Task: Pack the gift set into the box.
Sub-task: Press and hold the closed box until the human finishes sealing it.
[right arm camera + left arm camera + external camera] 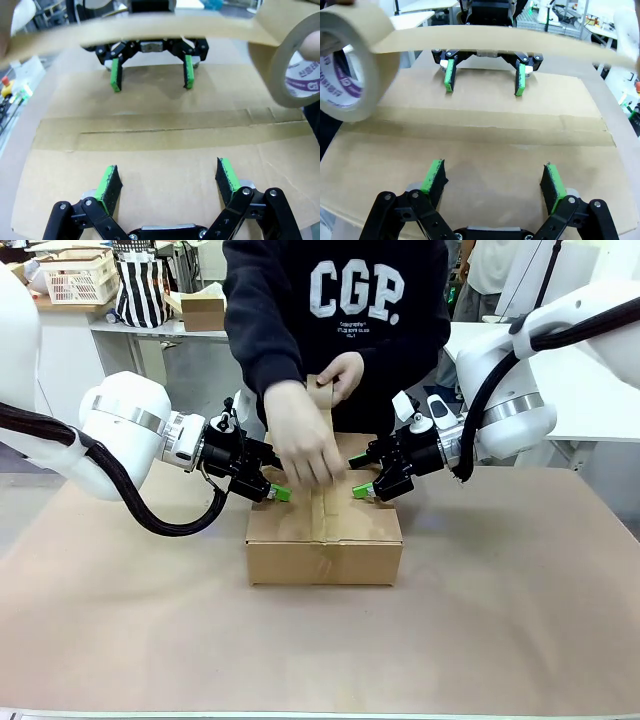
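The box (323, 540) sits mid-table with its flaps folded shut, so the gift set is hidden. My left gripper (277, 480) is open, its green pads resting over the left side of the box top (485, 125). Opposite it, my right gripper (358, 478) is open over the right side. Neither holds anything. In the left wrist view my left gripper (492, 175) faces the right gripper (484, 75) across the seam. The right wrist view has my right gripper (170, 177) near and the left gripper (151, 72) far. A strip of brown tape (322, 510) lies along the seam.
A person stands at the far edge. One hand (305, 445) pulls tape out above the box top; the other hand (340, 375) is higher up. A tape roll (350, 65) with a stretched strip (495, 42) hangs above the box between my grippers. Brown paper (120, 620) covers the table.
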`<state>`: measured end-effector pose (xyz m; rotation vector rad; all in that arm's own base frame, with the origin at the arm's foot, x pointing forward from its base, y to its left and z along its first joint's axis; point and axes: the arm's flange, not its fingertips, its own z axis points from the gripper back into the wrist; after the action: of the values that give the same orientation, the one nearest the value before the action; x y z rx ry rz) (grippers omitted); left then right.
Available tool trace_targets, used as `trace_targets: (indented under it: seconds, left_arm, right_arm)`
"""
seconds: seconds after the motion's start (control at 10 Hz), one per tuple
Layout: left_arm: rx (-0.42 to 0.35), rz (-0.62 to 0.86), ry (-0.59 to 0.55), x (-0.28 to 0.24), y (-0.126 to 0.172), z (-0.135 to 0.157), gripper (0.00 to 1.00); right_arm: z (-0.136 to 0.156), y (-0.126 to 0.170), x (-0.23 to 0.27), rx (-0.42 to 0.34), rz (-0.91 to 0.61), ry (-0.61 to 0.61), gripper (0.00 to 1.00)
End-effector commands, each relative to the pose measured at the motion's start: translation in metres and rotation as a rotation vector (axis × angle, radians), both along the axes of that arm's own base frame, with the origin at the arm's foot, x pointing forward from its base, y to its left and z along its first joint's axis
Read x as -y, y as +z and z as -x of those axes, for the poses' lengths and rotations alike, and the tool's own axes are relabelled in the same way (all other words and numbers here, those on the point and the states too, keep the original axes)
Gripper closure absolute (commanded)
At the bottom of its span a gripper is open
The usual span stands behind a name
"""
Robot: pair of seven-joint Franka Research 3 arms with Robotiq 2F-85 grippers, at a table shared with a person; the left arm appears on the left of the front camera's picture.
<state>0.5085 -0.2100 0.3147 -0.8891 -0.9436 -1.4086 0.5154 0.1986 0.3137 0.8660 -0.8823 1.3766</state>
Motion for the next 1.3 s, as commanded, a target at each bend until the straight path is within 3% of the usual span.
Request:
trace_targets:
  seconds: [0.0, 1.2]
  left_arm:
    - [-0.002, -0.002, 0.002, -0.0006, -0.0017, 0.0006, 0.00]
    - [-0.002, -0.002, 0.002, -0.0006, -0.0017, 0.0006, 0.00]
  right_arm:
    - [0.0006, -0.0022, -0.0008, 0.002, 0.003, -0.001, 0.00]
    - [0.0006, -0.0022, -0.0008, 0.002, 0.003, -0.001, 0.00]
